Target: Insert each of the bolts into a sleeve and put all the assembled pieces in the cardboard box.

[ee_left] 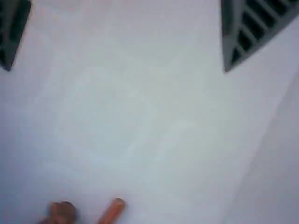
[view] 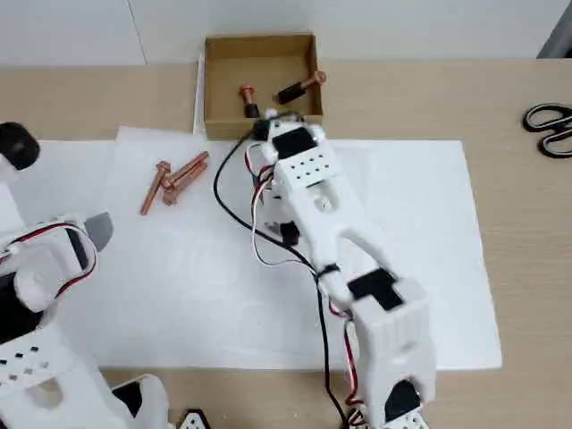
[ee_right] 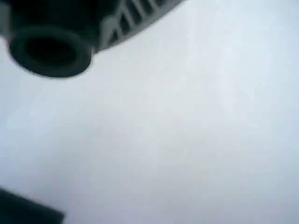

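A few loose copper bolts (view: 174,180) lie on the white paper (view: 179,295) at the back left; two of them show close by as bolts (ee_left: 111,212) in the left wrist view. My left gripper (view: 96,231) hovers open over bare paper near them, its dark fingers (ee_left: 247,32) wide apart. The cardboard box (view: 260,46) at the back holds two bolts in black sleeves (view: 300,87). My right gripper (view: 266,128) is over the white paper in front of the box, shut on a black sleeve (ee_right: 49,51) beside its ribbed finger (ee_right: 133,16).
Scissors (view: 547,128) lie on the bare wood at the far right. The right arm (view: 331,214) stretches across the middle of the paper with its cables (view: 234,214) looping to the left. The paper's right edge is free.
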